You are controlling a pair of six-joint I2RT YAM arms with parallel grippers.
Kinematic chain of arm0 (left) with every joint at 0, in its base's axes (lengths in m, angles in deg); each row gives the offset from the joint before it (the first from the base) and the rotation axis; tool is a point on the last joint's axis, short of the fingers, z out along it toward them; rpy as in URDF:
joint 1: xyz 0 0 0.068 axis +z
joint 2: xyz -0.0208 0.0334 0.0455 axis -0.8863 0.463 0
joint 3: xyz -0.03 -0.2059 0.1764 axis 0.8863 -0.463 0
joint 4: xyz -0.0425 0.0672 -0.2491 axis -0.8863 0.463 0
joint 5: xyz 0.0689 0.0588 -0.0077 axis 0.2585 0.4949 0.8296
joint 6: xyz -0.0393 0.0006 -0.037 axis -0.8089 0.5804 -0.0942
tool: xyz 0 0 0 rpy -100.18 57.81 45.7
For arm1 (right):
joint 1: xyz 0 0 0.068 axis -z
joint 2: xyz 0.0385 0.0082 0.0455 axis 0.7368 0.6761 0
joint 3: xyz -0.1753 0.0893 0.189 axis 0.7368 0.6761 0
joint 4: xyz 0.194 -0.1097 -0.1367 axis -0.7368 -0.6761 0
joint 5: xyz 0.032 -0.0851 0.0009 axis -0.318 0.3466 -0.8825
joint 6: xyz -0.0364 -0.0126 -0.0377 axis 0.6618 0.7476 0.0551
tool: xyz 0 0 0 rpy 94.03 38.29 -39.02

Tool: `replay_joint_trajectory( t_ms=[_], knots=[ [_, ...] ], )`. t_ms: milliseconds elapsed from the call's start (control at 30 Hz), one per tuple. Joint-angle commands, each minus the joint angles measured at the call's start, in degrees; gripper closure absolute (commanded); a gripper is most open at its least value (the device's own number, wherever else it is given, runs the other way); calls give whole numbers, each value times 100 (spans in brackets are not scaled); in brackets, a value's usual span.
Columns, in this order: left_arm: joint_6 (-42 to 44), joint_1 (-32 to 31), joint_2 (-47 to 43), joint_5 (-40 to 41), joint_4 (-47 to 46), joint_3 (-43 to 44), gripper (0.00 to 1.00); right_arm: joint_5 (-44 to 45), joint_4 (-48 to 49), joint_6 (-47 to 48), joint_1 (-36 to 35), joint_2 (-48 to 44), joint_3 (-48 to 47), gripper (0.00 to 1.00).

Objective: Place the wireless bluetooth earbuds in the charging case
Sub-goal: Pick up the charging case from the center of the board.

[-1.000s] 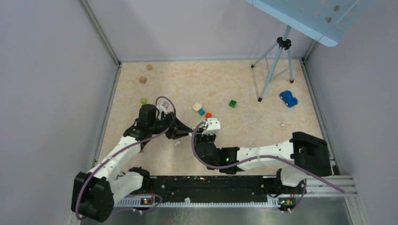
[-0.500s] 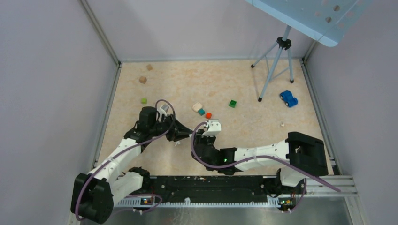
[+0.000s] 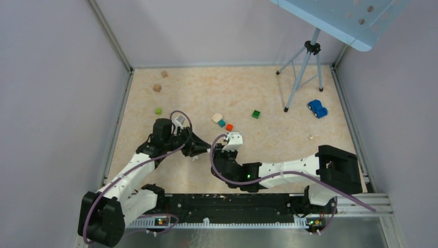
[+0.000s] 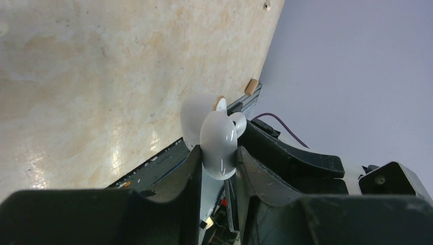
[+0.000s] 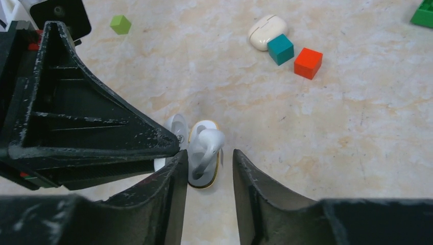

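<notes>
- earbuds (image 5: 205,147): glossy white, one in view. It (image 4: 219,143) is at the opening of the charging case in my left gripper (image 4: 218,153). The open case shows a tan-rimmed face.
- charging case (image 5: 267,31): glossy white, rounded, lid open, pinched in my left gripper, with an earbud at it.

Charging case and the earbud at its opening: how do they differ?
The charging case is glossy white with a tan rim; the earbud is glossy white. The case is open and pinched in the left pincer above the table; the earbud is at its opening. Both are small, rounded plastic.
</notes>
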Motion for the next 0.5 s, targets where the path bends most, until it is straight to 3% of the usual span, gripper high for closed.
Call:
replay_joint_trajectory(
  t_ms=[0, 467],
  knots=[
    [391, 3, 5, 114, -4, 184, 87, -361, 37, 110, -76, -500, -268, 60],
    [661, 7, 131, 82, -88, 188, 88, -360, 298, 135, -47, -1498, 320, 51]
  ],
)
